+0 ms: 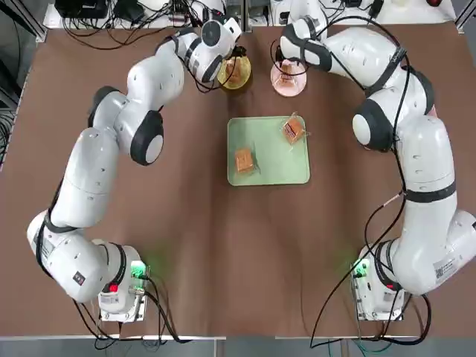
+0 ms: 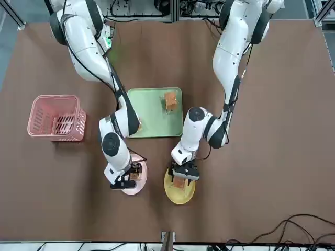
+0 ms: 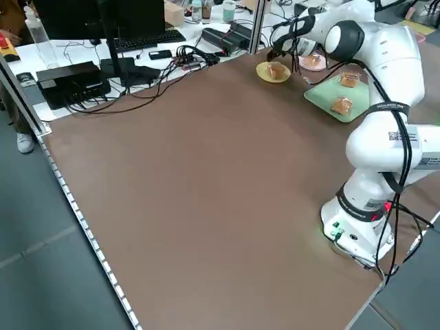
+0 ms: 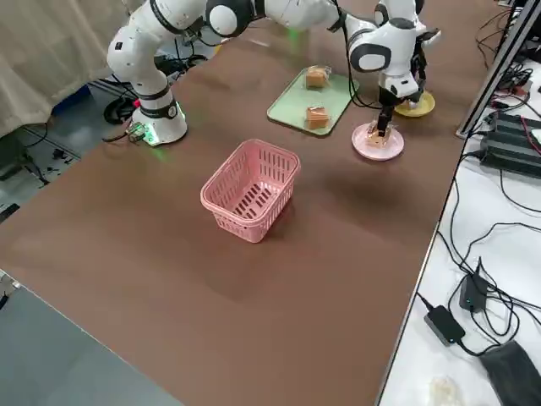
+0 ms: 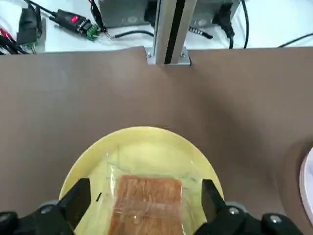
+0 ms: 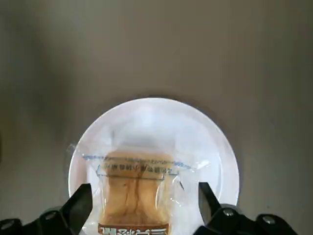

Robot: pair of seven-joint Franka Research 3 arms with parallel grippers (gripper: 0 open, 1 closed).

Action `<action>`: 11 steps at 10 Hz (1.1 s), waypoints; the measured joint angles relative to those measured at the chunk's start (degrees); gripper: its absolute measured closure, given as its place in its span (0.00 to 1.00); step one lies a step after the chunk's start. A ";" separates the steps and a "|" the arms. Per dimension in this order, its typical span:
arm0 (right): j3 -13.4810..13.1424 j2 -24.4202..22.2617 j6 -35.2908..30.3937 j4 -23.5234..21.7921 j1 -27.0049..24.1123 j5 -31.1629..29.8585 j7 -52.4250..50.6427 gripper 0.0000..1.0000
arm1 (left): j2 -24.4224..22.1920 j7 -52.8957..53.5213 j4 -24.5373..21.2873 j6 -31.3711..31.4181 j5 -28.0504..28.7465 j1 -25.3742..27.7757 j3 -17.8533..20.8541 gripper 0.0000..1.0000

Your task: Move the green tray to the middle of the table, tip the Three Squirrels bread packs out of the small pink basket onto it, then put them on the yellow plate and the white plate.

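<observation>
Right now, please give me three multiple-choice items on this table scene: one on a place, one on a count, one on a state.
1. Where is the pink slatted plastic basket?
A. on the tray
B. alone on the brown table, apart from the tray
C. in a gripper

2. How many clear-wrapped bread packs lie on the flat mint-green square tray?
A. none
B. two
C. four

3. How is the left gripper over the round yellow plate?
A. open
B. shut on a pack
C. out of view

Answers: 1 B, it stands off by itself; 2 B, two packs show there; 3 A, its fingers stand wide either side of the pack on the plate.
</observation>
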 joint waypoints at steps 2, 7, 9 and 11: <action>0.05 -3.07 -0.80 -2.06 -0.68 0.08 0.00 0.04 | -2.42 -0.03 -0.01 -13.06 -0.03 -0.06 -1.81 0.00; 8.33 -26.51 -0.37 -30.88 -5.27 0.43 0.07 0.04 | -12.85 -9.01 -11.24 -31.64 -0.06 -0.74 -11.30 0.00; 12.97 -32.02 7.10 -44.39 -6.13 0.45 0.12 0.04 | -18.94 -15.38 -21.41 -31.61 -0.06 -0.91 -14.84 0.00; 15.22 -33.16 14.91 -53.55 -6.36 0.34 0.13 0.04 | -22.24 -23.53 -26.68 -31.53 -0.06 -1.07 -18.11 0.00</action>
